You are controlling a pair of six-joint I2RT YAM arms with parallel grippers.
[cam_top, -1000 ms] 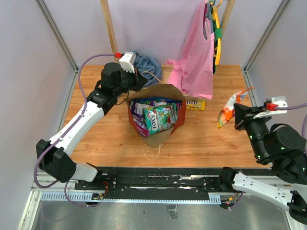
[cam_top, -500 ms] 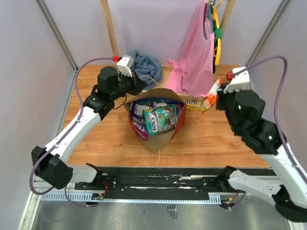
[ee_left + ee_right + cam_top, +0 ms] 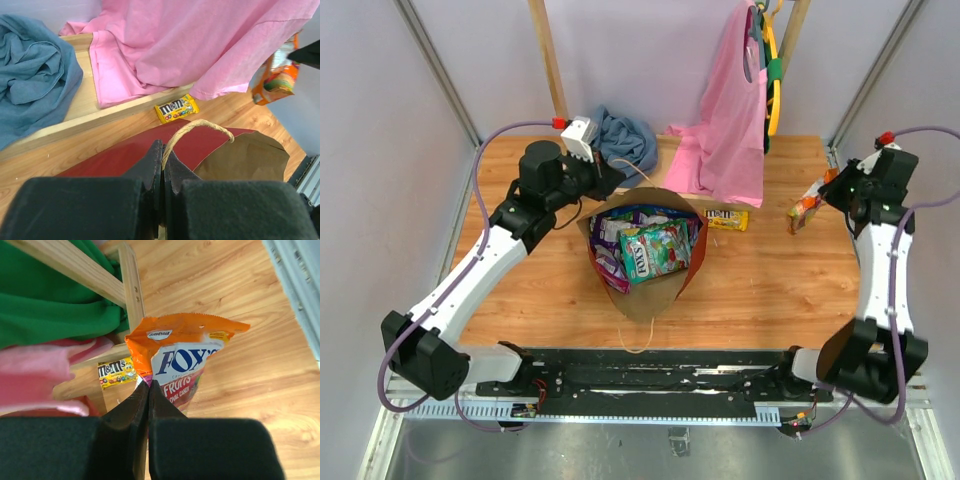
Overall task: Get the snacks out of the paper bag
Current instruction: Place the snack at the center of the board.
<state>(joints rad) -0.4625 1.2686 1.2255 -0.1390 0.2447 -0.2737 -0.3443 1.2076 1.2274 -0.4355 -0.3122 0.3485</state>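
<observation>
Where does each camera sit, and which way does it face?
Top external: above, behind the bases, looking down on the table; both arms show.
Left wrist: on the left hand, facing the pink garment; fingers pinch the paper bag.
Right wrist: on the right hand, facing the table; fingers pinch the orange Fox's packet.
Shared: the yellow M&M's packet, all three.

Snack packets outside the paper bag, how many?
2: the yellow packet lies on the table beside the bag; the orange packet hangs in the right gripper. More may be hidden.
</observation>
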